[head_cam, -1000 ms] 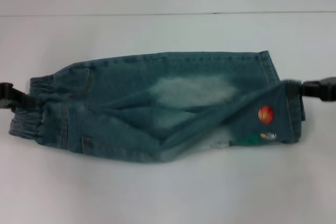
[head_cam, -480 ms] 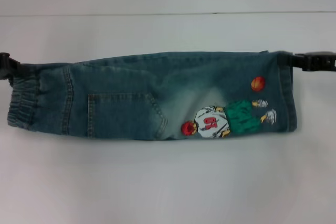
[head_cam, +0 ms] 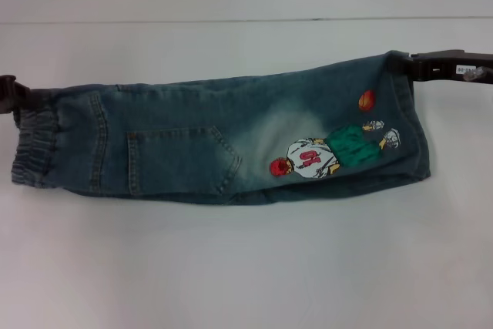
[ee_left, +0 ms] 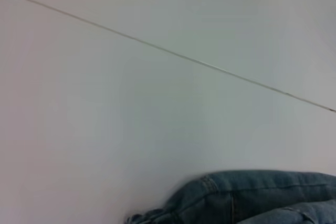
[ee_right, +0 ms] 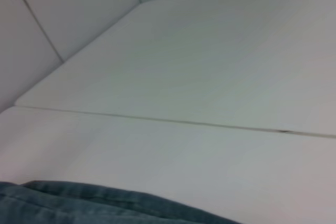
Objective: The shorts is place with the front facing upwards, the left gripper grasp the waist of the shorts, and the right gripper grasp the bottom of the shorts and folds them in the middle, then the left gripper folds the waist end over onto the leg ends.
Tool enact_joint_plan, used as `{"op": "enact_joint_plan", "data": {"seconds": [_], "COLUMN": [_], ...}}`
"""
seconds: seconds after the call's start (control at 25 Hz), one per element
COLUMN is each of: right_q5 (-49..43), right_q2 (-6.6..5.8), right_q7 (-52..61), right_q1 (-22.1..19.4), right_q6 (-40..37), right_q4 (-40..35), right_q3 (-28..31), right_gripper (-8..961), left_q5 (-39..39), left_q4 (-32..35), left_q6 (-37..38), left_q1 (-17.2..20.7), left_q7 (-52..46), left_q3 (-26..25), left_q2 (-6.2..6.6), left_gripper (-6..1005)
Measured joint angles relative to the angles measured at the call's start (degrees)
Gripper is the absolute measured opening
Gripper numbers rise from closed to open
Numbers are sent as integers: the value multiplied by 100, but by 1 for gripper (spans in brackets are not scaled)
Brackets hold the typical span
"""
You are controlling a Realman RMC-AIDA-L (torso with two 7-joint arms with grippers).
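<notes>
Shorts stretched as a long band across the middle of the head view, already doubled lengthwise, with back pocket and embroidered basketball player facing up. Waist end at the far left of the frame, gathered elastic hanging down; leg ends at the right, with that upper corner lifted higher than the left one, so the band slopes upward toward the right. Left gripper at the left edge, closed on the upper corner of the waist end, to all appearance. Right gripper in the upper right, clamped on the top corner of the leg ends, white label visible on its arm. Lengthwise fold judged just about done, cloth apparently not yet laid fully flat. Next, by judgement: lowering the right corner and letting go, then carrying the waist end rightward across the pocket to land on the leg ends, edges squared. Risk of the loose lower layer sliding or bunching on the way over. Around it only the white table, with a thin seam across the upper part of the frame; nothing standing in the path.
</notes>
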Motion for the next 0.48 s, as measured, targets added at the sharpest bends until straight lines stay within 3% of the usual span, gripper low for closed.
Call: {"op": "enact_joint_plan", "data": {"seconds": [0.24,0.48], "right_q5": [20,28], "right_q2": [83,199], "right_q7": [-98,-185], "right_q1": [105,145], "right_q6": [503,955], "right_q4": [35,60], "right_q3": [-129,-272], "right_gripper": [16,17], "left_q5": [-146,-434], "left_q4": [-1,-1], "left_q6": [-127,-354], "left_q1": [10,14], "left_q7": [59,398], "left_q3": [37,62], "left_q2": [-62,-217], "left_gripper": [59,60]}}
